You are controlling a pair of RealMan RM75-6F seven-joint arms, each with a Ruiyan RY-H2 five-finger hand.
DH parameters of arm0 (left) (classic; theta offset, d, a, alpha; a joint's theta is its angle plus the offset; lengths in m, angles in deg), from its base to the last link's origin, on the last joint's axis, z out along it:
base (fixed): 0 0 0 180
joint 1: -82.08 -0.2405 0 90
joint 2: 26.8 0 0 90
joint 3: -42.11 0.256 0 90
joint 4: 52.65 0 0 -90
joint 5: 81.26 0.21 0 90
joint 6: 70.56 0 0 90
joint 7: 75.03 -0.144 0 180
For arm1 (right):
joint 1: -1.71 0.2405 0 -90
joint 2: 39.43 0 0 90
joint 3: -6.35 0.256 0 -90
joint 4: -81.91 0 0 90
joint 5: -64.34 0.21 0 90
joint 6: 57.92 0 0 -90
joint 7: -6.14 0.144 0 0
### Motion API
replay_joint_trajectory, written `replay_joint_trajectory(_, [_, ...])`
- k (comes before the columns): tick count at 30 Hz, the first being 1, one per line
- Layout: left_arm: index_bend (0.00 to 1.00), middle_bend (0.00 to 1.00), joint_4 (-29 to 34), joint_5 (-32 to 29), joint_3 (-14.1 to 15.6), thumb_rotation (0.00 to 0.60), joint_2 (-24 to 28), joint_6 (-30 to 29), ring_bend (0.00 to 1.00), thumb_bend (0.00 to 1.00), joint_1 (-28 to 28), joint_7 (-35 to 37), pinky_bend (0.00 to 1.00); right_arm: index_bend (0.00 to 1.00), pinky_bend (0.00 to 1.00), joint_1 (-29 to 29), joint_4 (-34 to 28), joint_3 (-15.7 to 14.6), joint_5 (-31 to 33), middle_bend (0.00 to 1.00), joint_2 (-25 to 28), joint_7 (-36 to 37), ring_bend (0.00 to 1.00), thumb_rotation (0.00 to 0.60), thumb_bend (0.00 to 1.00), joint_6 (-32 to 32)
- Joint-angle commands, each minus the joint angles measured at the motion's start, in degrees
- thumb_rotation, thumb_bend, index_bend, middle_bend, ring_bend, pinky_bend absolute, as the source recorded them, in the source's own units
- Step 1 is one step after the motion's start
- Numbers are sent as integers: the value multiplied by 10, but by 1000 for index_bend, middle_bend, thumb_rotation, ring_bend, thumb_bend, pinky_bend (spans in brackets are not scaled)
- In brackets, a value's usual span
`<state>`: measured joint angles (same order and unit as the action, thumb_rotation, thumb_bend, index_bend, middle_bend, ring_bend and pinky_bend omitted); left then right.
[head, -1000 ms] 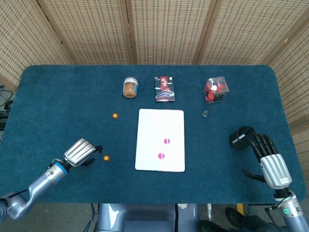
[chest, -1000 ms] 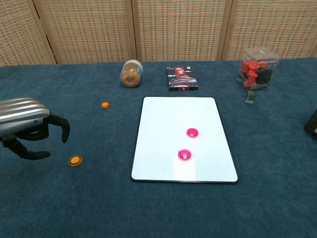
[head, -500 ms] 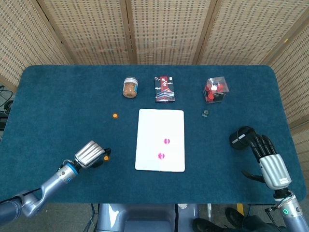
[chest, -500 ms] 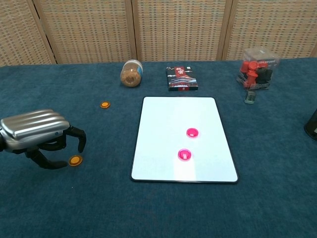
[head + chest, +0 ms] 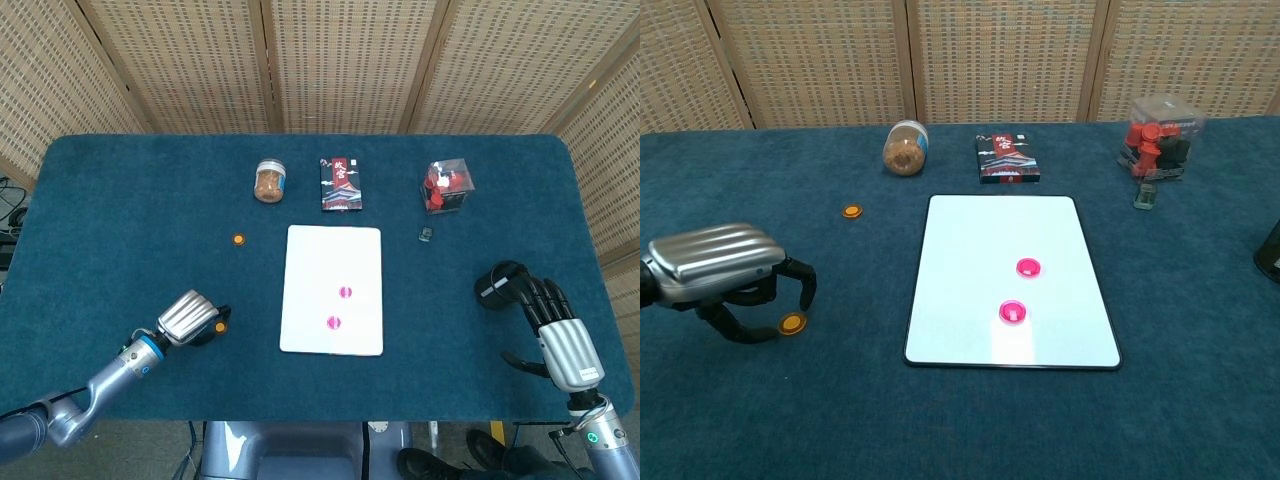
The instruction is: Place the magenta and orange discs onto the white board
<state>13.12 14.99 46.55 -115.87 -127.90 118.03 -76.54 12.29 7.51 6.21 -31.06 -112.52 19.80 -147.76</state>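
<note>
The left hand [image 5: 725,275], fingers curled apart and holding nothing, is hovering over the near orange disc [image 5: 792,323], which is lying at its fingertips, board-side.

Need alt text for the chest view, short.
The left hand curls over an orange disc on the blue table, left of a white board holding two magenta discs. A second orange disc lies farther back.

A dark blue surface [image 5: 120,200] carries a white board [image 5: 332,290] at its middle, two orange discs [image 5: 238,240] [image 5: 792,323] to the board's left, and behind it a brown-filled jar [image 5: 270,181], a dark card box [image 5: 340,184], a clear cube [image 5: 446,186] and a small clip [image 5: 426,234]
</note>
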Motion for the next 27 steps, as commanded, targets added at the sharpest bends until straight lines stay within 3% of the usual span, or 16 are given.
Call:
replay_joint_trajectory(1, [427, 1000, 1, -3, 0, 600, -3, 5, 966, 304, 3, -8, 866, 0, 0, 0, 0, 1, -2, 0, 0, 2, 0, 600, 0, -2])
replay_joint_trajectory(18, [427, 1000, -3, -20, 1, 600, -11, 14, 967, 311, 8, -24, 866, 0, 0, -2, 4, 7, 0, 0, -2, 7, 0, 600, 0, -1])
replay_joint_trajectory(27, [511, 1000, -3, -25, 1, 600, -9, 9, 966, 327, 7, -30, 866, 0, 0, -2, 4, 7, 0, 0, -2, 8, 0, 600, 0, 2])
